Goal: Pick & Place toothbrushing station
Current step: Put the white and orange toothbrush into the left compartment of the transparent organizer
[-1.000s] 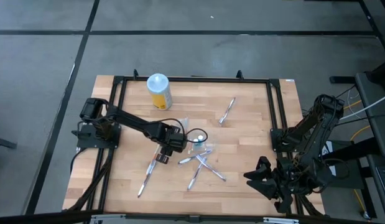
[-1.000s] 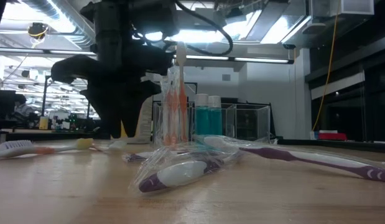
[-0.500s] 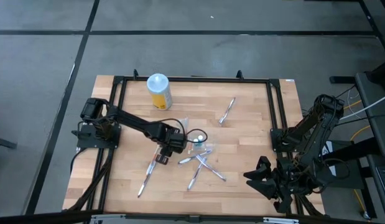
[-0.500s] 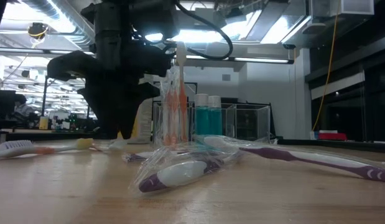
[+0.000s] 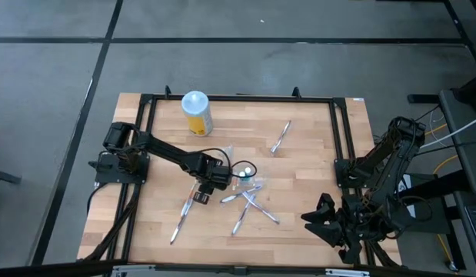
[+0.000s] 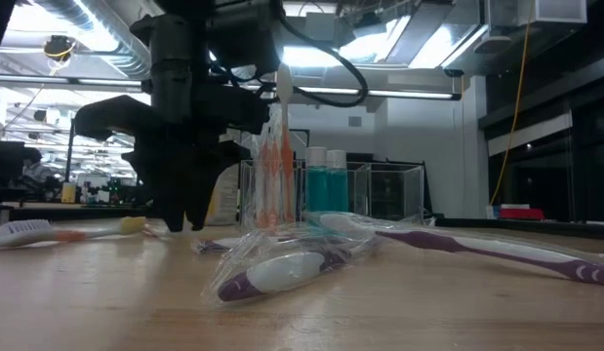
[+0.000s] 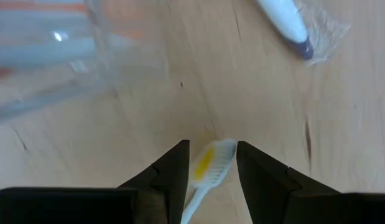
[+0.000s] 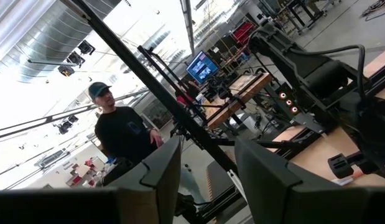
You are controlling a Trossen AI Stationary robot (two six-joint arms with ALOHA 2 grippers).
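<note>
Left wrist: jaws straddle toothbrush [image 7: 208, 167] (hidden overhead).

A grey floor [image 5: 299, 23] crossed by dark seams surrounded the wooden table [image 5: 314, 146]. Beyond it, ceiling lights [image 6: 419, 39] glared at upper right, a yellow cable [image 6: 521, 88] hung down, and a person [image 8: 120, 134] stood at left.
</note>
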